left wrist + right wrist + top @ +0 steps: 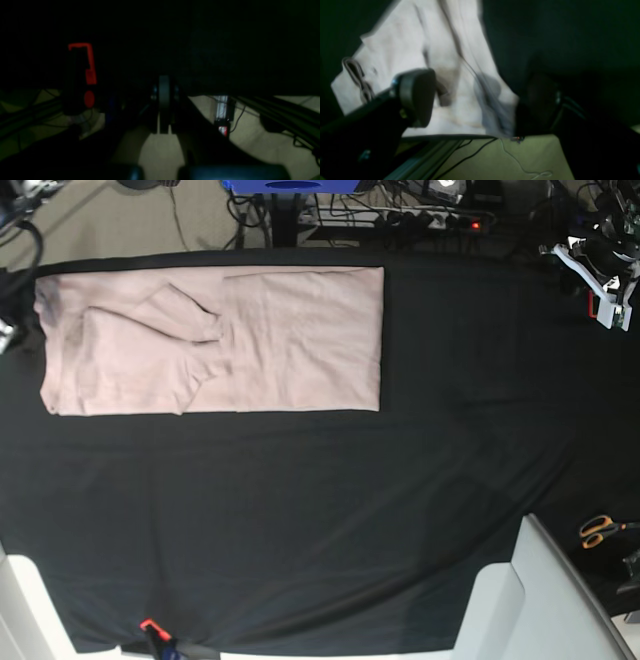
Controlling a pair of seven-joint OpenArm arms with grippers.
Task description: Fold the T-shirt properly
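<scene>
The pale pink T-shirt (230, 340) lies flat at the far left of the black-covered table (320, 510), folded into a long rectangle with a sleeve folded inward. In the right wrist view the shirt (402, 47) lies under my right gripper (477, 102), which is open and empty, one finger (416, 97) over the cloth and the other over the black cover, near the table's edge. My left gripper (164, 105) looks shut and empty in a very dark view beyond the table's edge; in the base view it (605, 280) is at the far right, well away from the shirt.
Orange-handled scissors (600, 530) lie at the right edge. A white panel (540, 600) stands at the front right. A red clamp (87, 65) and cables (470, 155) show below the table's edge. A blue box (290, 185) and a power strip are behind the table.
</scene>
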